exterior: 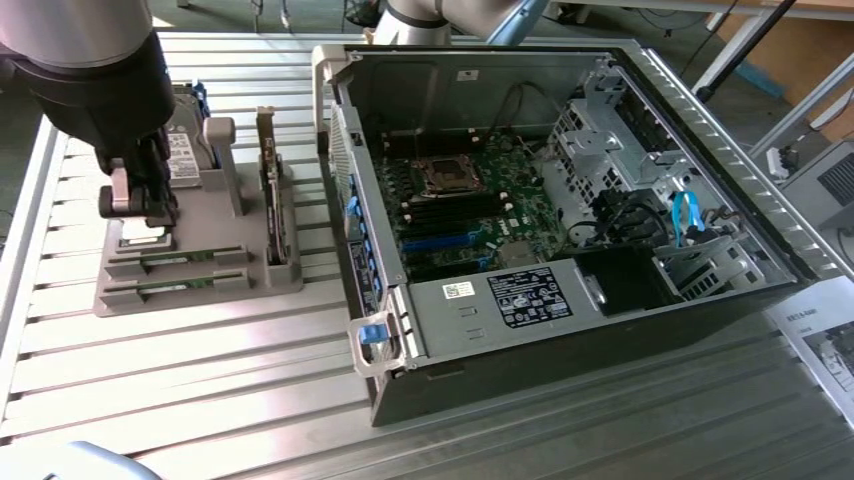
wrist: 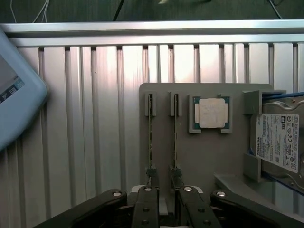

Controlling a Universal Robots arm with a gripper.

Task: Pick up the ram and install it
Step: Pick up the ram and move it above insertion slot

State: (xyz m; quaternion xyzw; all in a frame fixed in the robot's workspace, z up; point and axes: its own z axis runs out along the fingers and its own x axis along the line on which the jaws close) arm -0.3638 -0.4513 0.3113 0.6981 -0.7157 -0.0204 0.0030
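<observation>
the arm (exterior: 83,70) is held upright, its gripper (exterior: 140,212) pointed straight down with the fingers (wrist: 145,209) spread apart.

Counter (exterior: 200,370): ribbed aluminium slats, bare metal. From my feed, a grey holder block (exterior: 200,292) sits flat on the slats toward the exterior view's left. Just beside it, to the exterior view's right, an open computer case (exterior: 561,375) lies on its side, open face up. A printed sheet (exterior: 821,350) lies flat at the far right edge, near the case.

Grey-and-black arm (exterior: 80,40), black fingers (wrist: 145,211) studded with silver screws.
</observation>
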